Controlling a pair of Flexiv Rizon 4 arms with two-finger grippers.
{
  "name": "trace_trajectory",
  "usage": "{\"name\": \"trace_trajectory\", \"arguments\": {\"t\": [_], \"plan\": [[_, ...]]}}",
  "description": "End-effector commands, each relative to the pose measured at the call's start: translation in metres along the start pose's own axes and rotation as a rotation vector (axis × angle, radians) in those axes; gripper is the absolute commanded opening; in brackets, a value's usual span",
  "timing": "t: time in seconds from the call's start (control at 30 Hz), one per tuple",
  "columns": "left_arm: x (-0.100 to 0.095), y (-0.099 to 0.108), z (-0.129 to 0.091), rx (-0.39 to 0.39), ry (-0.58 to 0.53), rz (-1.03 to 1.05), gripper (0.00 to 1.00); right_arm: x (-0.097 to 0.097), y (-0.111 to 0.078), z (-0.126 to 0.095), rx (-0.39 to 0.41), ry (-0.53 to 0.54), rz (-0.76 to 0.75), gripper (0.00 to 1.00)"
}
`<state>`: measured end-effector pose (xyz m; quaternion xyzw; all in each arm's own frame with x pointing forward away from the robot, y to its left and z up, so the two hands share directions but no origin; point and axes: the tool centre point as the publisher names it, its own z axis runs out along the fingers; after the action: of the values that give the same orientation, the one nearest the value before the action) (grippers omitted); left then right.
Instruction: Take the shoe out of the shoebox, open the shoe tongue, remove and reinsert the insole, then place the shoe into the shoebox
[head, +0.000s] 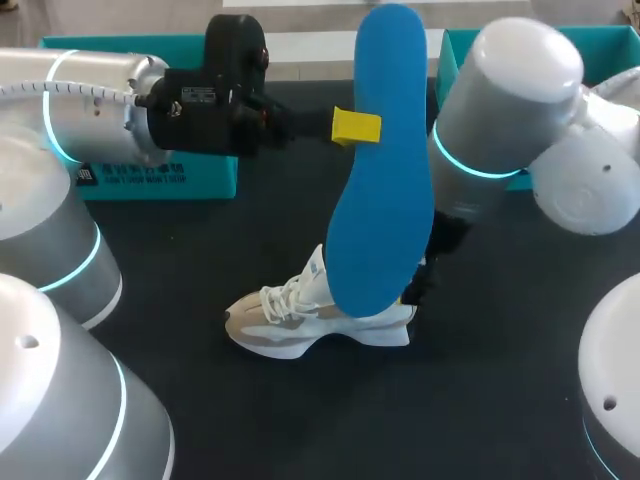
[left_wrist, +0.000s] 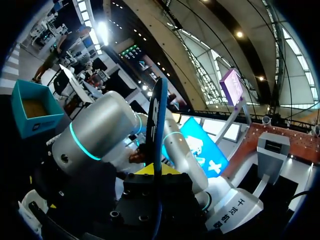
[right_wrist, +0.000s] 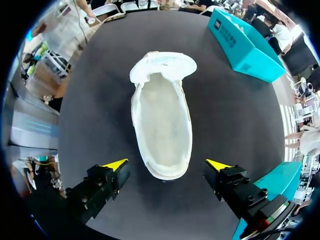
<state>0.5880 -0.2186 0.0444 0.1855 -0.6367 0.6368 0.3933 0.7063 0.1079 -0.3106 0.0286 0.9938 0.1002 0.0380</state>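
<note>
Insole (head: 385, 170), blue: clamped edge-on in the left gripper (head: 355, 127), held upright above the shoe (head: 320, 320). Shoe, white: on the table (head: 500, 400), directly under the right gripper (right_wrist: 167, 165), which is spread wide either side of the heel and touches nothing; mouth open, footbed bare. Risk: the insole is pinched at mid-length only, so it may bend or swivel on entry and snag the collar. The unheld shoe could then slide or tip.

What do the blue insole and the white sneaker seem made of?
Flat blue insole: likely matte foam, perhaps fabric-faced; thin, holds its shape, no shine. White and beige lace-up sneaker: textile-looking matte upper, thicker white sole probably rubber or foam.
</note>
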Motion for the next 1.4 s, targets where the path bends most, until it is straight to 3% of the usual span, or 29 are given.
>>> {"name": "trace_trajectory", "arguments": {"t": [0.03,0.33,0.57,0.8,1.07,1.2,1.23,1.4], "plan": [[-0.001,0.001,0.001,0.000,0.000,0.000,0.00,-0.002,0.004,0.008,0.012,0.008,0.012,1.00],[-0.001,0.001,0.001,0.000,0.000,0.000,0.00,-0.002,0.004,0.008,0.012,0.008,0.012,1.00],[-0.001,0.001,0.001,0.000,0.000,0.000,0.00,-0.026,0.031,0.011,-0.011,-0.007,0.052,1.00],[-0.001,0.001,0.001,0.000,0.000,0.000,0.00,-0.048,0.046,0.042,-0.027,0.047,-0.006,1.00],[-0.001,0.001,0.001,0.000,0.000,0.000,0.00,-0.044,0.053,0.077,-0.040,0.092,-0.031,0.98],[-0.001,0.001,0.001,0.000,0.000,0.000,0.00,-0.038,0.051,0.088,-0.027,0.117,-0.029,0.89],[-0.001,0.001,0.001,0.000,0.000,0.000,0.00,-0.036,0.051,0.090,-0.015,0.130,-0.028,0.80],[-0.001,0.001,0.001,0.000,0.000,0.000,0.00,-0.033,0.048,0.096,-0.009,0.145,-0.022,0.11]]}}
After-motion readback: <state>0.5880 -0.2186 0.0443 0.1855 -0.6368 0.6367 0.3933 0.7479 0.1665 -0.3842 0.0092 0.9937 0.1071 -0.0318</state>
